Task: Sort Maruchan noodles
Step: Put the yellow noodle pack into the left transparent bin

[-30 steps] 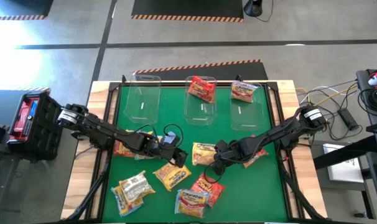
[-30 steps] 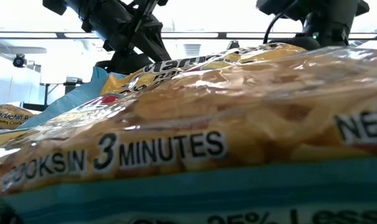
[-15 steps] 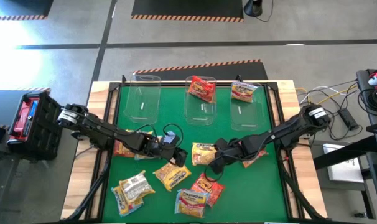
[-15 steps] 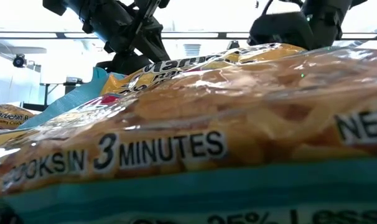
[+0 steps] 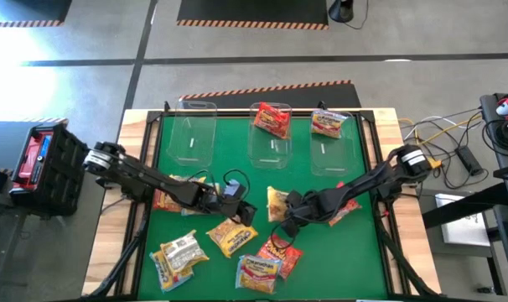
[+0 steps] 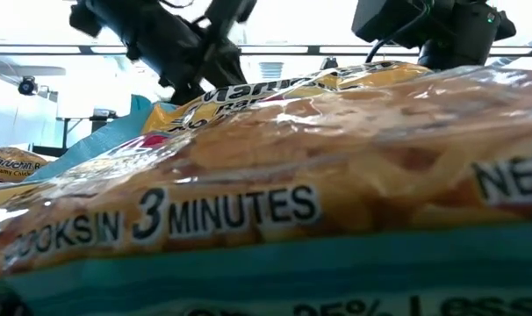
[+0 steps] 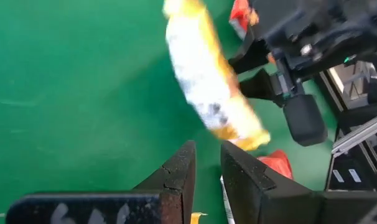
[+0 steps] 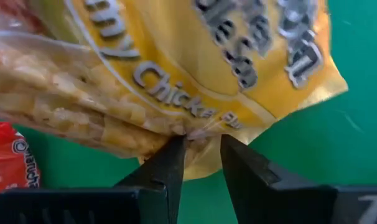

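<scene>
The Maruchan noodles lie scattered on the green mat. A yellow chicken packet (image 5: 277, 201) stands tipped up at mid-table, and my right gripper (image 5: 287, 215) is shut on it. My left gripper (image 5: 244, 213) hovers just left of that packet with its fingers part open, holding nothing. More packets lie flat nearer me: a yellow one (image 5: 230, 237), a pale one (image 5: 180, 254), a red one (image 5: 282, 250) and a multicoloured one (image 5: 258, 270). Another packet (image 5: 166, 198) lies partly under the left arm. My right gripper (image 8: 204, 142) pinches the yellow packet by its crimped end seam (image 8: 201, 132) between the two fingers. The fingers come in low from the table's right. The packet is tilted up on edge beyond the fingertips; whether its lower edge still touches the mat I cannot tell.
Three clear bins stand along the far edge: the left one (image 5: 193, 134) holds nothing, the middle one (image 5: 271, 126) holds a red packet, the right one (image 5: 329, 127) holds an orange-red packet. A red packet (image 5: 348, 211) lies under the right arm. One packet (image 6: 266, 211) fills the low view.
My right gripper has shut on the yellow packet's end, so the packet, flat on the mat a second ago, now stands tipped up on edge. My left gripper has shifted a little toward the table's right, closer to that packet.
</scene>
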Tool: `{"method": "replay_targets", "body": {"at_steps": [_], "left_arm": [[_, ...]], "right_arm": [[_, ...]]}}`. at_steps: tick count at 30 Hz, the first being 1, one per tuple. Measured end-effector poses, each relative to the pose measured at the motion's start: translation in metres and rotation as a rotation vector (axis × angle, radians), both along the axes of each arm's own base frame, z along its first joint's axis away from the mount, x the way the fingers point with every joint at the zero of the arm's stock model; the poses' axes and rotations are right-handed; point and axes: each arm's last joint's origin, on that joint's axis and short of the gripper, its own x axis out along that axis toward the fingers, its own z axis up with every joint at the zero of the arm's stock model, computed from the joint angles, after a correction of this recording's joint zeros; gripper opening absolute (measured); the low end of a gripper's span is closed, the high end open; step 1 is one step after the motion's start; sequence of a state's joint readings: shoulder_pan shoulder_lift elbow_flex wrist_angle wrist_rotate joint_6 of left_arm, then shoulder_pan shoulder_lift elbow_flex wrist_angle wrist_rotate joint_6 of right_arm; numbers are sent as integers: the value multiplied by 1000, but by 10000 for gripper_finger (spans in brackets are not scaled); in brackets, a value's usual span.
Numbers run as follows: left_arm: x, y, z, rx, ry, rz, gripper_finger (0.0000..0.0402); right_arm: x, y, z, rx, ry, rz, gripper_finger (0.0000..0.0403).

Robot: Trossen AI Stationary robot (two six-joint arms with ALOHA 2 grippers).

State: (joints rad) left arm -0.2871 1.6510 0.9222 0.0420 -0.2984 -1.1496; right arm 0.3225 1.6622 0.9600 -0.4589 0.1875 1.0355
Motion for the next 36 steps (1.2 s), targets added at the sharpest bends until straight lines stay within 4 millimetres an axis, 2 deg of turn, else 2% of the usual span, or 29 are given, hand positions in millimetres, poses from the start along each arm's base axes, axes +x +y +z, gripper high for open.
{"method": "replay_targets", "body": {"at_steps": [4,6,16,31,36], "left_arm": [[14,-5,-19,-64,-50,7,59],[19,-6,-22,-88,-84,-6,59],[20,-2,-18,-96,-103,-8,66],[24,12,-18,-67,-102,14,180],[25,15,-18,-99,-97,-13,206]], "right_arm": [[2,1,-2,0,-9,-1,98],[2,0,-3,-2,-11,1,98],[-3,-1,-8,-18,-2,16,98],[-2,-1,-8,-30,-13,43,98],[-2,-1,-8,-30,-15,41,98]]}}
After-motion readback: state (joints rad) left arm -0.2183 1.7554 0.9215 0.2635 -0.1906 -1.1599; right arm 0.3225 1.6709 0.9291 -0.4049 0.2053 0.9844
